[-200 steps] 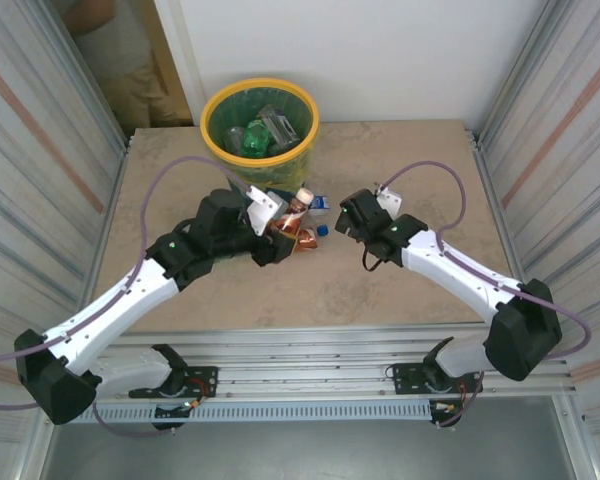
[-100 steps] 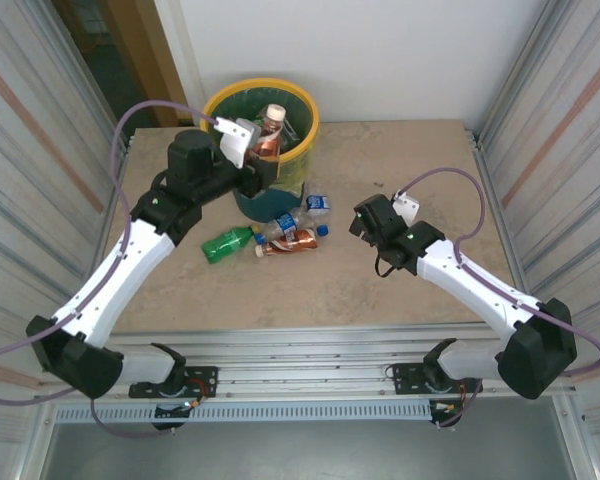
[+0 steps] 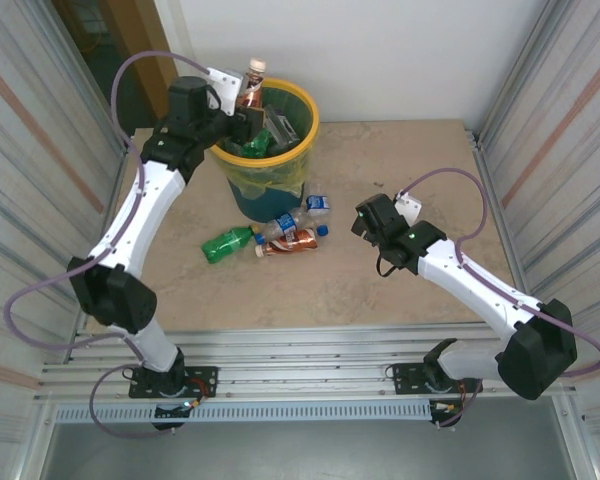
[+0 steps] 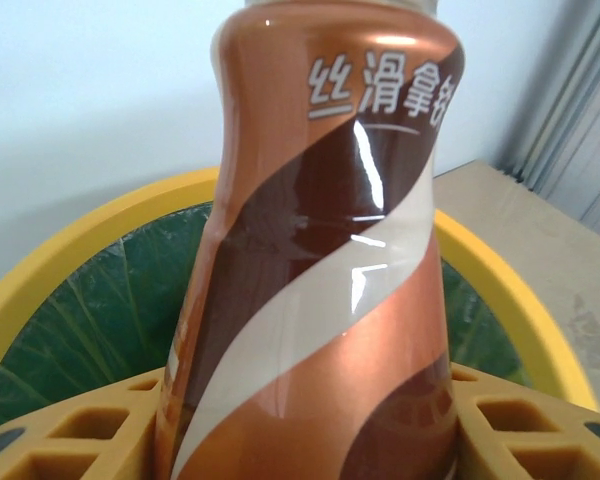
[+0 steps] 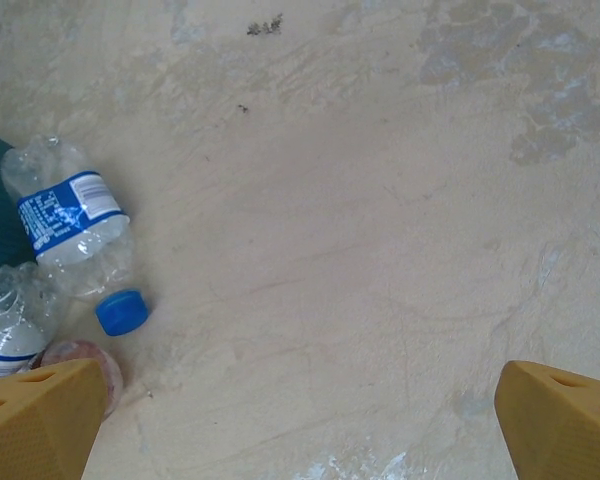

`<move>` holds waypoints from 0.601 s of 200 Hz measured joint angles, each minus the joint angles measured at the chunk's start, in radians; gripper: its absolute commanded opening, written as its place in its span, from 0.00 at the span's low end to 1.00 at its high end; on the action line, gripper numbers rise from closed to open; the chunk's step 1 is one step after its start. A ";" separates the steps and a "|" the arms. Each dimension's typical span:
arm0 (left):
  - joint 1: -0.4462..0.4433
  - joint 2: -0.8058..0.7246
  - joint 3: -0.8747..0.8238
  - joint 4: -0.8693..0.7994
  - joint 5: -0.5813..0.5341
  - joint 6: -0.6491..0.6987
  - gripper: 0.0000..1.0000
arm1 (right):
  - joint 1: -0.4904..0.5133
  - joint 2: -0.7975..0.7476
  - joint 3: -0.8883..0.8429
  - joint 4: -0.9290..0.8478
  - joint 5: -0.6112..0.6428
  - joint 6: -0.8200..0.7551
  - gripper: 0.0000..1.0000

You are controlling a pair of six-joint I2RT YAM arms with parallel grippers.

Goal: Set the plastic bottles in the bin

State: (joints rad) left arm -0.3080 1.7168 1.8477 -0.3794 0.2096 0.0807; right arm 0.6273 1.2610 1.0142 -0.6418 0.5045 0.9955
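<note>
Above the bin (image 3: 307, 118) rim, left jaws are clamping a brown bottle (image 3: 248, 88) at its waist, which is likely light, glossy and slippery. Beside the bin base, other bottles (image 3: 225, 243) are lying on the surface (image 3: 380, 300), with the right jaws hanging apart nearby.

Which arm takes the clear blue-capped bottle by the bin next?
Right. The right gripper is open, with the clear bottle on the table at the left edge of its wrist view. The left gripper is shut on the brown bottle up at the bin rim.
</note>
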 measured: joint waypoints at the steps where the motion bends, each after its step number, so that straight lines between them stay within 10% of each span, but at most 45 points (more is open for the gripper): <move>1: 0.000 0.006 0.005 -0.004 0.000 0.003 0.34 | 0.000 0.000 0.000 0.000 0.000 0.000 0.98; 120: 0.008 0.225 0.225 -0.198 -0.100 0.090 0.45 | -0.008 0.000 0.000 -0.015 -0.004 0.000 0.98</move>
State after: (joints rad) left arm -0.3000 1.9419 2.0727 -0.5770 0.1101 0.1703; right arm 0.6193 1.2613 1.0142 -0.6567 0.5007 0.9955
